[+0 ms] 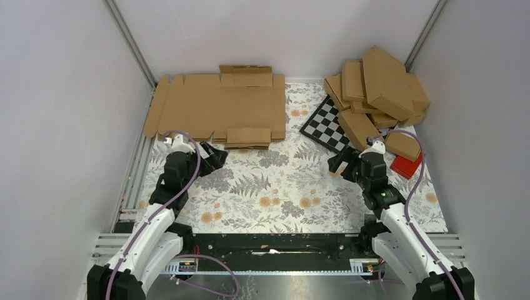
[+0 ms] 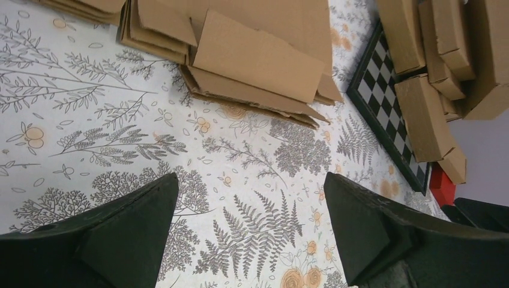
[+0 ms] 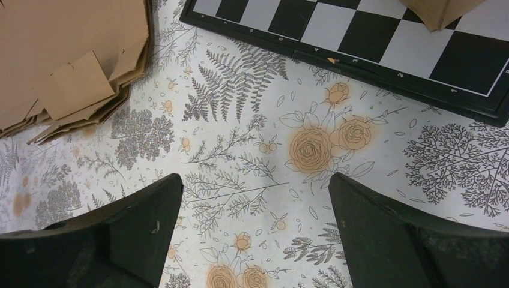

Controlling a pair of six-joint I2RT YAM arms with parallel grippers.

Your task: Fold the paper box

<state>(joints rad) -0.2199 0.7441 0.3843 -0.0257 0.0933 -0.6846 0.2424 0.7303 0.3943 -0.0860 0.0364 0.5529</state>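
While the left tool point(image 1: 214, 157) and right tool point(image 1: 338, 166) hang released over the counter point(image 1: 275, 187), holding nothing, the box point(image 1: 219, 103) lies flat atop a cardboard stack point(image 2: 255, 103) at the upper left of the overhead view. A checkerboard point(image 1: 325, 125) lies to its right.

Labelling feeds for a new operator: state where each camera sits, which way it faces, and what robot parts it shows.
Top external: above and behind the bases, looking down the table; shows both arms, left hand, right hand.
Left wrist: on the left arm, facing right across the cardboard stack toward the board; own fingers.
Right wrist: on the right arm, facing down and left; own fingers.
Shared: both wrist views catch stack and board.
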